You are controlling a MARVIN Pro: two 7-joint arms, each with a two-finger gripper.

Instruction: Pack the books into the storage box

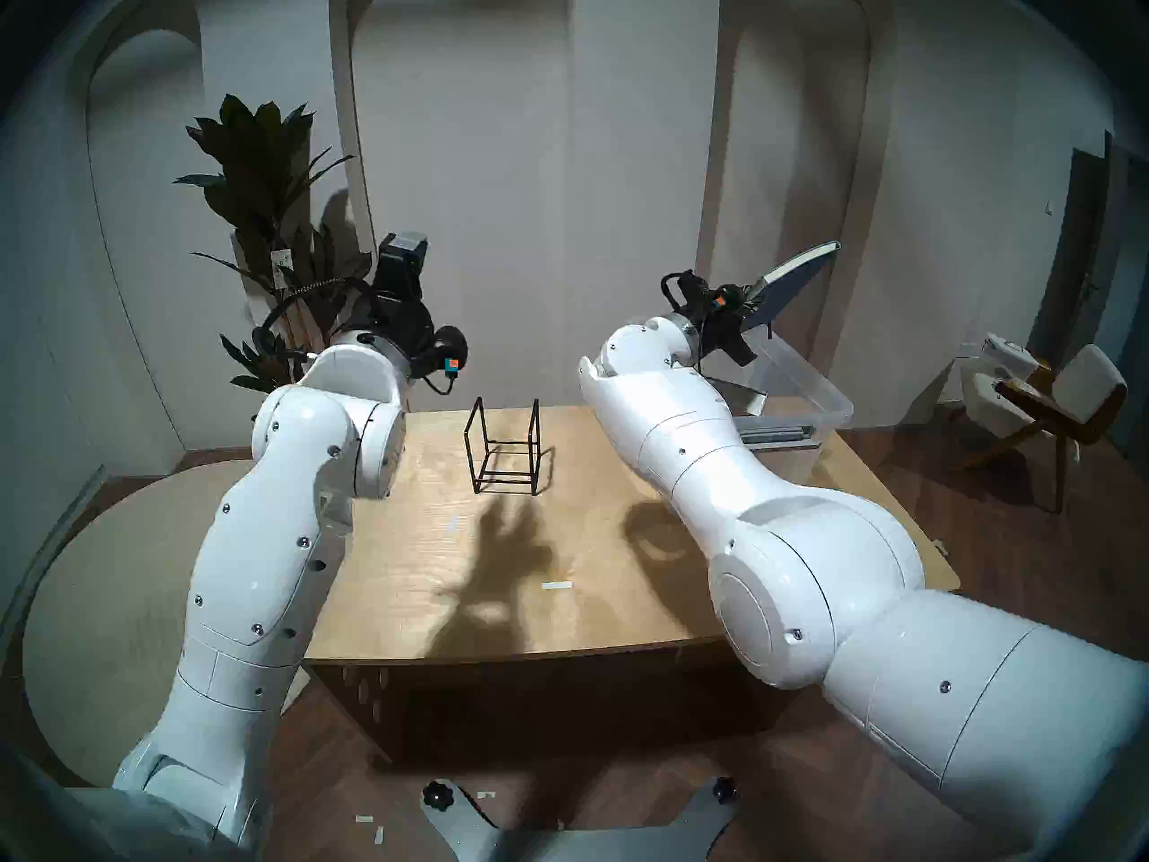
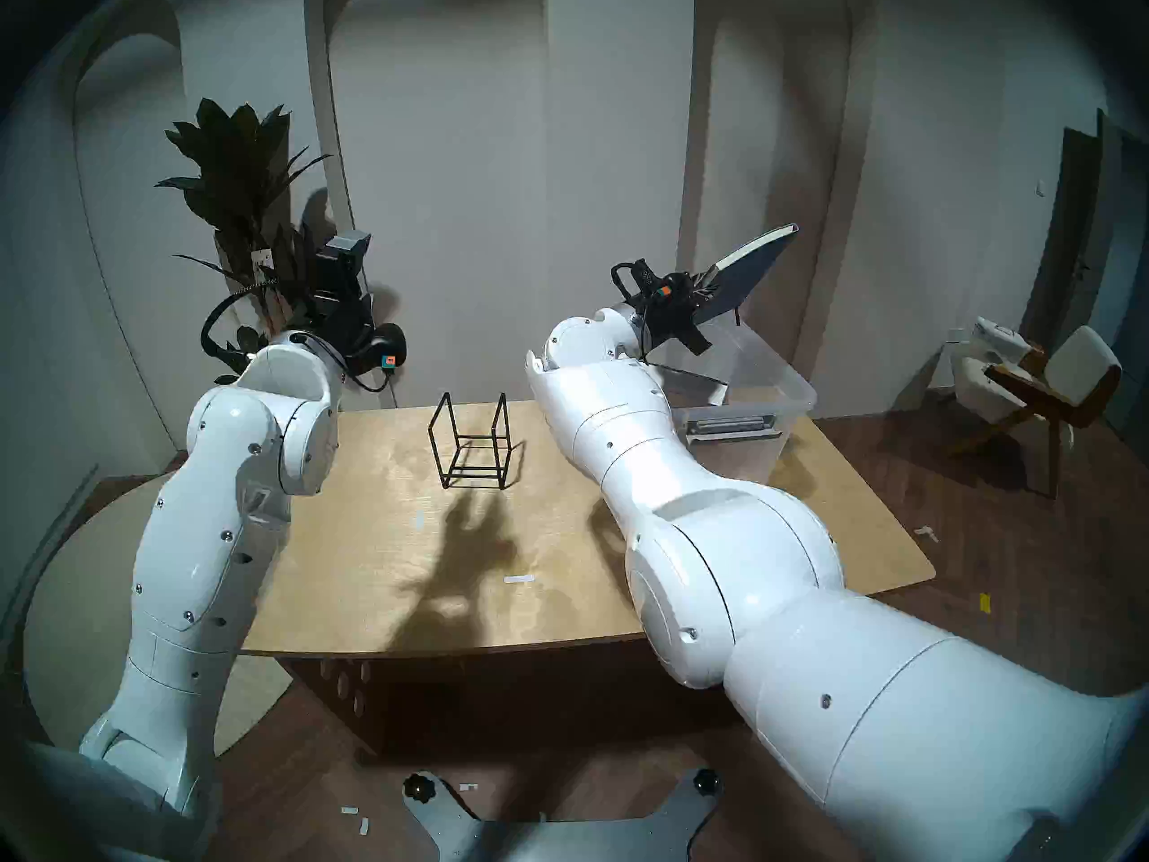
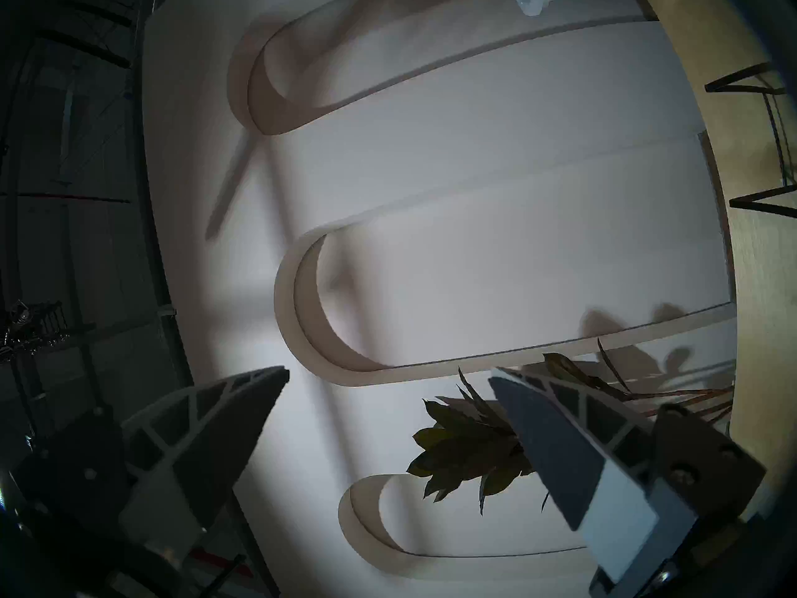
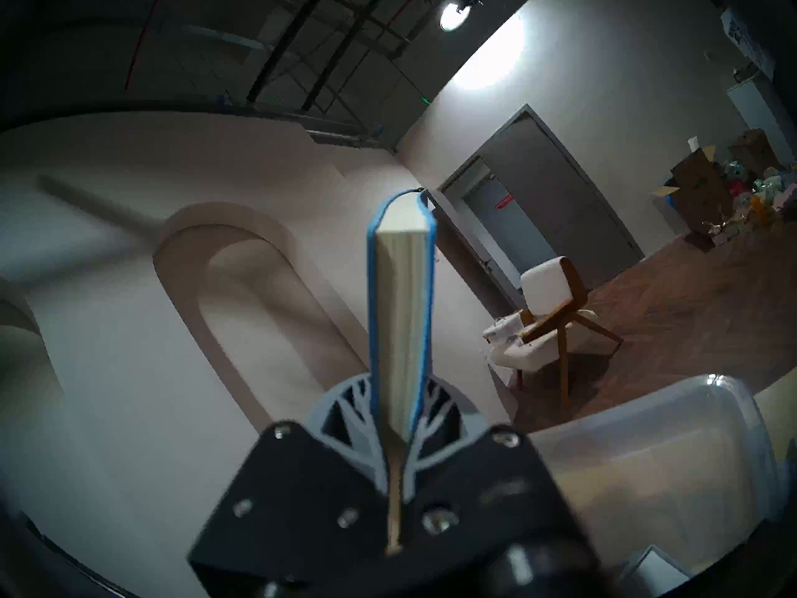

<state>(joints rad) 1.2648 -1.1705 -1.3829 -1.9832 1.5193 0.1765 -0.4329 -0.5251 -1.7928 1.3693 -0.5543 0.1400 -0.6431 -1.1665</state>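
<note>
Near the end, by the look of it. Right hand (image 1: 743,304) clenched on a blue book (image 1: 789,282), seen edge-on in the wrist view with cream pages between blue covers (image 4: 403,325). Book up in the air, tilted, poking out over the far part of the box (image 1: 808,388), not yet inside. Box at the tabletop's (image 1: 435,562) far right corner, partly behind the right arm. Something flat and dark leaning inside the box (image 1: 737,394), likely a book already packed; can't count contents, arm in the way and plastic cloudy. Wire rack (image 1: 505,447) mid-tabletop, bare, no books in it. No loose books anywhere on the tabletop, only a tape strip (image 1: 555,586). Left hand (image 3: 388,377) released, fingers (image 3: 556,450) spread wide with nothing between, raised off to the left near the plant (image 1: 261,232) and aimed at the wall. Left to do, judging from this: lower the held book into the box, let go, pull back. Probably the last book, since none other in sight. Risk: a spine catching the box rim on the way in, or the book landing on the leaning one and tipping.
</note>
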